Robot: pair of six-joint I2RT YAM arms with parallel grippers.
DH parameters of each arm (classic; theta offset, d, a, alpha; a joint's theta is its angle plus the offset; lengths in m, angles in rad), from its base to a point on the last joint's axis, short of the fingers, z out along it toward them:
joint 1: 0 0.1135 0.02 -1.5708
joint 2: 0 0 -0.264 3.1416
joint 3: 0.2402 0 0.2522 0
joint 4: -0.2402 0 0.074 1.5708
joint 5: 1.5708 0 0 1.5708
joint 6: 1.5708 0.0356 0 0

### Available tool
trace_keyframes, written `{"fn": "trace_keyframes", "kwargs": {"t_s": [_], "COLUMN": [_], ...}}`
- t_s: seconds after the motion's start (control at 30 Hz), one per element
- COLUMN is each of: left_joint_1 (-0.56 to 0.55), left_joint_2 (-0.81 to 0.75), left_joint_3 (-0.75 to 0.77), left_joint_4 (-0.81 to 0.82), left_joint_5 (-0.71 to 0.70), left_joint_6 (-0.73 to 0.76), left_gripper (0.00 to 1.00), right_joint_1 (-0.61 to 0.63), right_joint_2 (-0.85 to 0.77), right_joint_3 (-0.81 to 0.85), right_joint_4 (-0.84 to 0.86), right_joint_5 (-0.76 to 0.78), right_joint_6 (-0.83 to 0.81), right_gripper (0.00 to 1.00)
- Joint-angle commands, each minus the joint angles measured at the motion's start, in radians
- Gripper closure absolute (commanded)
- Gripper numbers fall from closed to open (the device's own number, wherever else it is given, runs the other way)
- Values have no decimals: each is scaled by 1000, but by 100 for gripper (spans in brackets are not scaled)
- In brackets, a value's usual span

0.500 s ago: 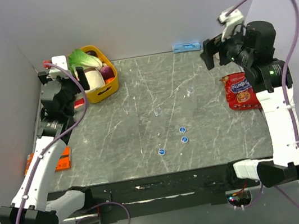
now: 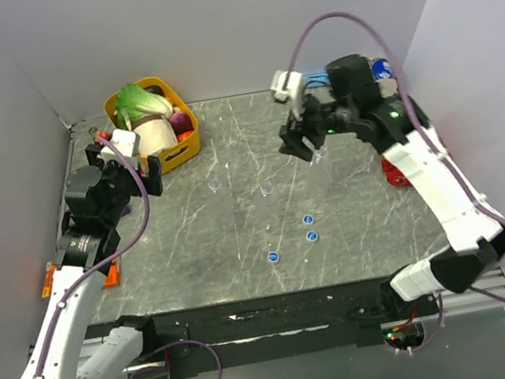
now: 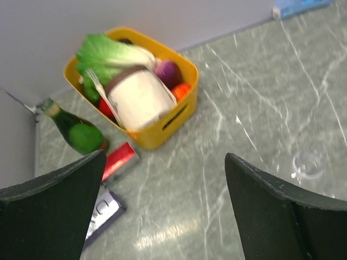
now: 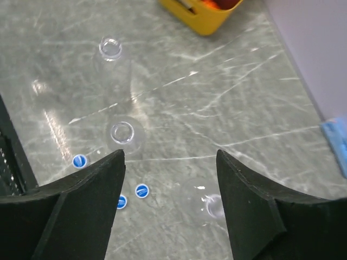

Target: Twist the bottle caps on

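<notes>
Three blue bottle caps lie flat near the table's middle front. Behind them three clear bottles stand upright and uncapped. My right gripper hangs open above the table beside the rightmost bottle. In the right wrist view that bottle sits between the open fingers, well below them, with two caps beside it. My left gripper is open and empty at the left, near the basket. The left wrist view catches one bottle at its right.
A yellow basket of vegetables stands back left, with a green glass bottle, a red packet and a purple box beside it. A red snack bag lies right. A blue item lies against the back wall.
The right arm has swung left from the back right corner to above the rightmost bottle. The left gripper has moved a little right and nearer. Both stay open.
</notes>
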State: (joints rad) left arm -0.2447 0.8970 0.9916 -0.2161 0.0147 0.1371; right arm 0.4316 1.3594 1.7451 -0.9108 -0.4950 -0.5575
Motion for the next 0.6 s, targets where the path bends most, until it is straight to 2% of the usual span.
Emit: {"fn": "trace_keyframes", "kwargs": {"t_s": [0.0,0.1,0.27,0.57], "left_joint_1": [36,79,136,162], "left_joint_2": [-36,-61,-89,-104], "left_joint_3": [-25,-39,-65,-84], "left_joint_4": [-68,-85,-89,-75], "left_joint_5": [128,186,189,226], "left_joint_6": [16,-11,-50,-70], "left_gripper": [4,4,4,4], "right_joint_1": [62,85,142,174], "right_joint_2": [73,110,197,277], "right_joint_3": [2,-21,-48,-61], "right_joint_4": [-48,-43,-57,-31], "right_joint_5": [9,7,88,148], "right_joint_6": [-48,-71,-82,-78], "right_gripper": [27,26,23,25]}}
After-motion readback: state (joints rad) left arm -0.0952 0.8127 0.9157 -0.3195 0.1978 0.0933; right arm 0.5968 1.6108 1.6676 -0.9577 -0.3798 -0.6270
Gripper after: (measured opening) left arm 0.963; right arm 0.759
